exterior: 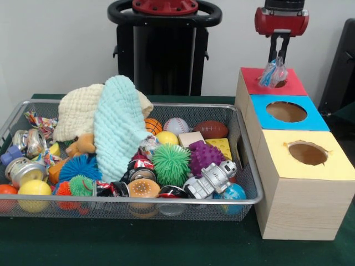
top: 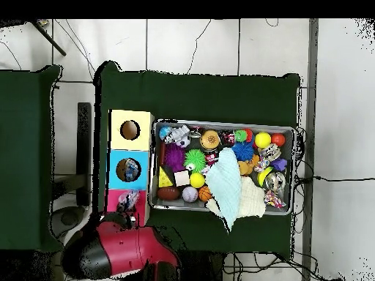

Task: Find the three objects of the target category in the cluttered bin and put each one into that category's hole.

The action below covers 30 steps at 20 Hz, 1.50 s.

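We find the gripper (exterior: 279,62) above the red-topped box (exterior: 291,84), its jaws closed on a crumpled wrapper (exterior: 273,73) that hangs at the hole (exterior: 280,83). We judge this delivery unfinished until release. We spot another possible wrapper (exterior: 147,147) in the bin (exterior: 244,145) on the bench (exterior: 111,244).

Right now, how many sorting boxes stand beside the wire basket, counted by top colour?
Red-topped box: 1
Blue-topped box: 1
Yellow-topped box: 1
Total: 3
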{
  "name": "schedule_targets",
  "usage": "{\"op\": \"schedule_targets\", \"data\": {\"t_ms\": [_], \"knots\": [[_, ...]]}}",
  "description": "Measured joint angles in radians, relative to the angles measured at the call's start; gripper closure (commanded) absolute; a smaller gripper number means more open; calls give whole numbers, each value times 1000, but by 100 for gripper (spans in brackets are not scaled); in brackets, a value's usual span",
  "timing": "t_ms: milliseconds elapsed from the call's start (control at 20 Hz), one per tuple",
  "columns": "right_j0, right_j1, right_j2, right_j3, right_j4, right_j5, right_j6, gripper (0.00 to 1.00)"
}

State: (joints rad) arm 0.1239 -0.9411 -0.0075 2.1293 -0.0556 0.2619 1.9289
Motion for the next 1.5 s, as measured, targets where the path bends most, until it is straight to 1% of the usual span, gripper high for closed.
{"op": "schedule_targets", "data": {"t_ms": [250,500,650,950,1050,1500], "knots": [[5,8,-18,-8,7,14,0,100],[16,9,-28,-34,7,55,0,100],[23,11,-34,-66,7,89,0,100],[28,17,-37,-98,6,111,0,100],[35,24,-40,-119,6,120,0,100],[47,29,-43,-154,6,137,0,100]]}}
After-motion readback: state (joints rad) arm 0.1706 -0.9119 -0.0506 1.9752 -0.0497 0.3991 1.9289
